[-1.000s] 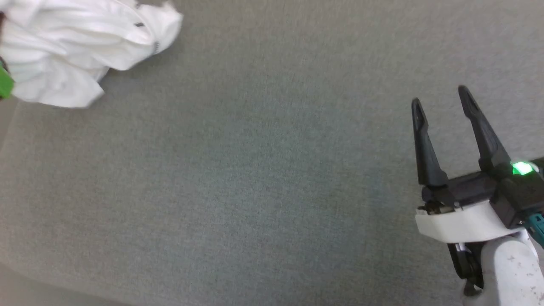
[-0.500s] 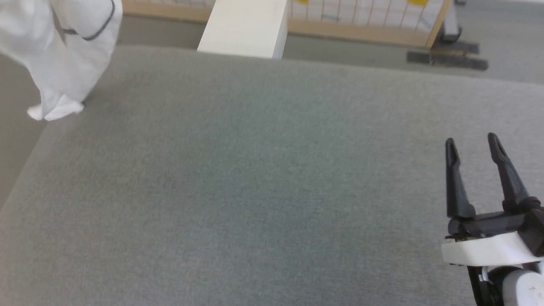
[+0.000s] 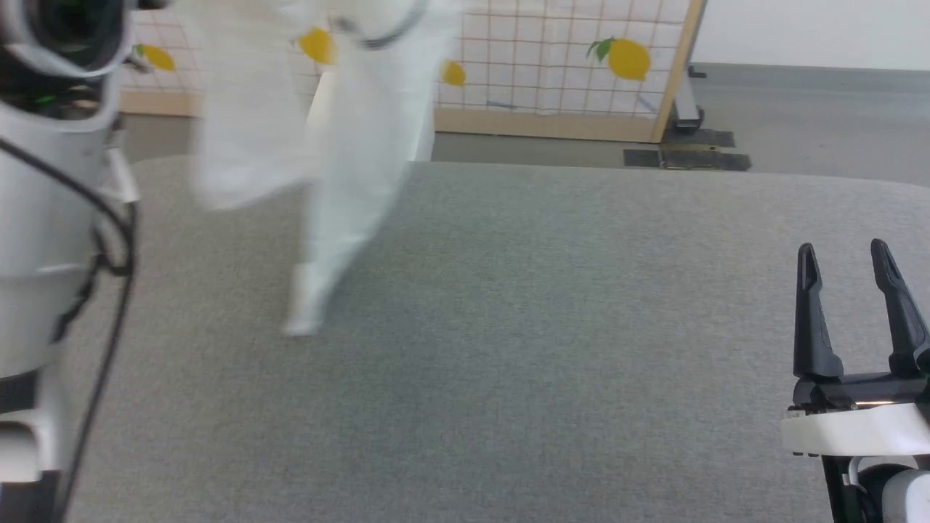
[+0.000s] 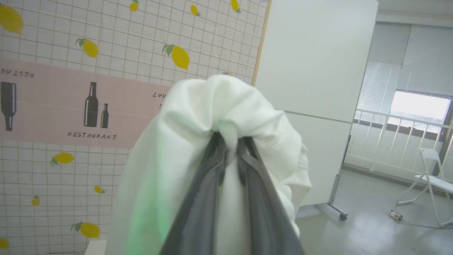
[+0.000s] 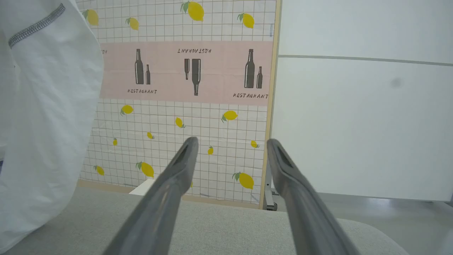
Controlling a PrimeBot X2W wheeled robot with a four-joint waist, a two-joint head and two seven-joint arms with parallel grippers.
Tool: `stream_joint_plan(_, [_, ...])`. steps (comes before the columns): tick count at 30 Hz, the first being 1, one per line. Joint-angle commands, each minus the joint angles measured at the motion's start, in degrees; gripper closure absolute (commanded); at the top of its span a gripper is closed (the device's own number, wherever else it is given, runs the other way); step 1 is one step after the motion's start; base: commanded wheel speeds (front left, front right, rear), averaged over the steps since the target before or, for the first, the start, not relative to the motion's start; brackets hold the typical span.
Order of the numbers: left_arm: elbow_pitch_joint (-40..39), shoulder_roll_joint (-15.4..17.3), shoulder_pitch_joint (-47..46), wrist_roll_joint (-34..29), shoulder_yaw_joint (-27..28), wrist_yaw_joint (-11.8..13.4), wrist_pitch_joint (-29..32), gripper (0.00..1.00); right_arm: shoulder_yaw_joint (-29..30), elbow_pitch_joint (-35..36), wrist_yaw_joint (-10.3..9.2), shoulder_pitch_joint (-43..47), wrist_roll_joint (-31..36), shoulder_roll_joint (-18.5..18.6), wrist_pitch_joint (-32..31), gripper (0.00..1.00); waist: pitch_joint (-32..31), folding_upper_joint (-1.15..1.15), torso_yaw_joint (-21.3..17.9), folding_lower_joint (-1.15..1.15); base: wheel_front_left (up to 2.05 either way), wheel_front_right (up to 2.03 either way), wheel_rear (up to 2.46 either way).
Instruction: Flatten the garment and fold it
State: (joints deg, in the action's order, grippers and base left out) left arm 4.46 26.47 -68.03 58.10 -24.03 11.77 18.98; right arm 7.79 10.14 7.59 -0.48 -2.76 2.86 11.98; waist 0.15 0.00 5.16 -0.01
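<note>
Pinching a bunched fold of the garment [image 4: 198,106], the left gripper [image 4: 228,138] is clamped; the right gripper [image 3: 843,254] gapes empty, a screen [image 5: 219,120] beyond its tips reading "RESTAURANT".

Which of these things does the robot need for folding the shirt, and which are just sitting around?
For the job:
- garment, hanging from the shut left gripper
- open right gripper
- grey table

Just sitting around:
- lemon screen
- white box
- folding chair
</note>
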Motion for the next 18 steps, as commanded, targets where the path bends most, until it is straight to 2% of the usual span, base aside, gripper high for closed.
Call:
stream_joint_plan(1, [-0.5,-1.7,-1.6,0.9,0.1,0.9,-0.8,1.0,0.2,-0.2,-0.1,0.5,-0.4,0.0,0.4,0.0,-0.6,0.0,-1.2,0.01,0.0,0.0,0.0])
stream_joint_plan(7, [-1.2,-9.3,-3.8,2.5,-0.4,3.9,-2.8,1.0,1.4,-0.2,-0.1,-0.3,-0.1,0.0,0.6,0.0,-0.1,0.0,-3.4,0.01,0.0,0.0,0.0])
stream_joint_plan(11, [-1.4,-13.4,-3.5,3.2,-1.7,4.8,-3.7,1.0,1.9,0.7,-0.1,0.4,-0.1,0.0,0.8,0.0,0.5,0.0,-4.6,0.01,0.0,0.0,0.0])
stream_joint_plan(18, [-2.2,-17.6,6.0,3.8,-6.4,5.1,-5.7,1.0,2.0,1.2,-0.1,1.0,-0.8,0.0,0.8,0.0,2.0,0.0,-6.2,0.01,0.0,0.0,0.0])
